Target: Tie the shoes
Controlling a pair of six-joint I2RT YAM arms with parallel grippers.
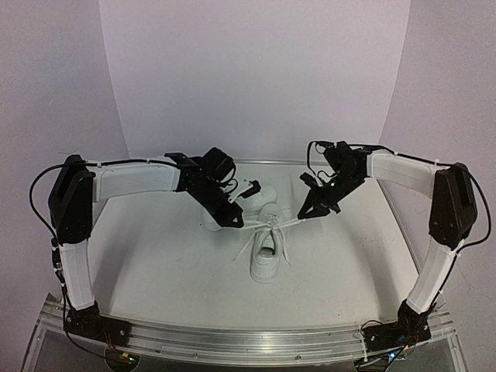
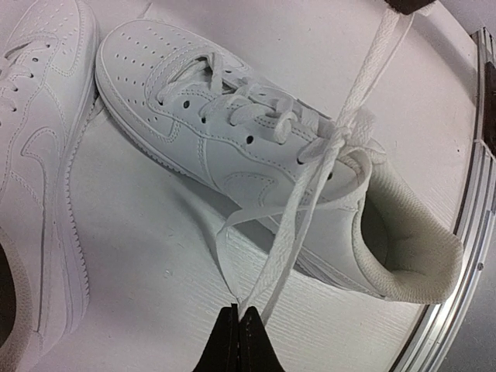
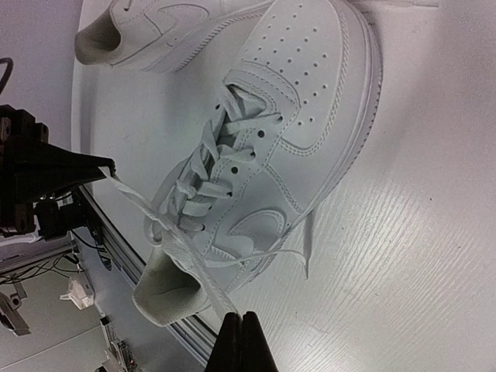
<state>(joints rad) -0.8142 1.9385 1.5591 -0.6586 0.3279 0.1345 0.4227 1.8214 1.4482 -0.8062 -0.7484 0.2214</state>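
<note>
Two white shoes lie on the table. The nearer shoe (image 1: 267,260) (image 2: 256,155) (image 3: 294,132) points its toe away from the arm bases. The other shoe (image 1: 246,200) (image 2: 39,155) (image 3: 167,23) lies behind it, partly hidden by my left arm. A half-formed knot (image 1: 276,224) (image 2: 339,136) sits over the nearer shoe's tongue. My left gripper (image 1: 236,223) (image 2: 239,314) is shut on a loop of lace (image 2: 302,225) pulled out to the left. My right gripper (image 1: 301,215) (image 3: 239,316) is shut on the other lace (image 3: 194,263), drawn taut to the right.
A metal rail (image 1: 248,337) (image 2: 457,271) runs along the table's near edge. A white curved backdrop (image 1: 256,70) closes the far side. Loose lace ends (image 1: 246,249) trail on the table on both sides of the nearer shoe.
</note>
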